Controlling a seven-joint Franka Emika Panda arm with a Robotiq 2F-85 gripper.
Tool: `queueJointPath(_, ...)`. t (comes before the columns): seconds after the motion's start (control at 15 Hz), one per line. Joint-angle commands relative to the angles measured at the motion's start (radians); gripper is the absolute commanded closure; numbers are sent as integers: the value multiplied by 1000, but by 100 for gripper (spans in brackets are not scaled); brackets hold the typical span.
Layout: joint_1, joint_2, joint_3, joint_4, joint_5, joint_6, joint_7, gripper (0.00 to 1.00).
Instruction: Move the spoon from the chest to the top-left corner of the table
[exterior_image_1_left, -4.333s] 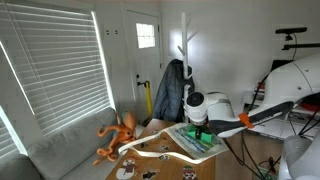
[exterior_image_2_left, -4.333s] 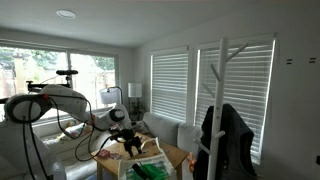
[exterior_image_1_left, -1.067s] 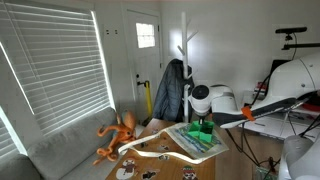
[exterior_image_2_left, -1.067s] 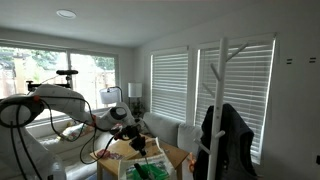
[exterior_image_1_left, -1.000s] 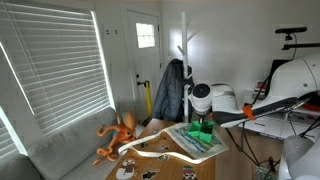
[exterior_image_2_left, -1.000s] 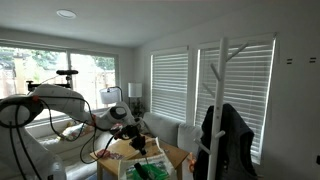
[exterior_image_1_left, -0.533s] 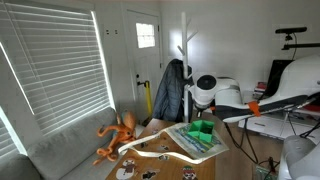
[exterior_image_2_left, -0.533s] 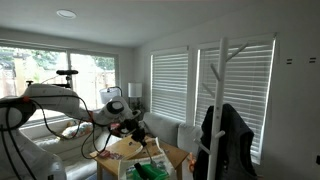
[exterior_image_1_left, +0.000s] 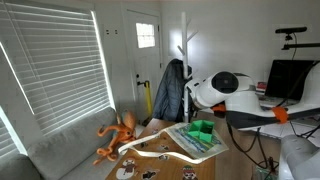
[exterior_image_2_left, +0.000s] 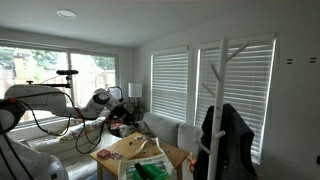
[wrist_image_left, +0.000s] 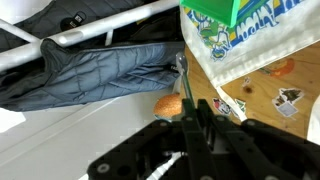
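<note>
Carry step judged in hand: the thin grey metal spoon (wrist_image_left: 183, 78) is clamped in the black 2-finger gripper (wrist_image_left: 200, 108), aloft beside the brown wooden-topped table (wrist_image_left: 262, 85); lowering at its top-left corner, then release, is required.

White glossy rounded arm shells (exterior_image_1_left: 228, 85), orange band (exterior_image_1_left: 282, 114), looping black cables (exterior_image_2_left: 47, 122), matte black claw (wrist_image_left: 198, 118)

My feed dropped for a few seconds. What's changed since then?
The arm lifted and swung back off the table, away from the green box. In the wrist view the pincer looks shut on a thin metal piece, possibly the spoon. Green box and orange toy stayed put.
</note>
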Motion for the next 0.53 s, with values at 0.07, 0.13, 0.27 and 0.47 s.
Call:
queueJointPath(0.07, 1, 1, -5, 2, -1, -1, -1, 90)
queueJointPath(0.13, 1, 1, -6, 2, -2, -1, -1, 98)
queueJointPath(0.27, 9, 67, 26, 27, -14, 20, 21, 98)
queueJointPath(0.47, 12, 194, 117, 75, -76, 70, 80, 98)
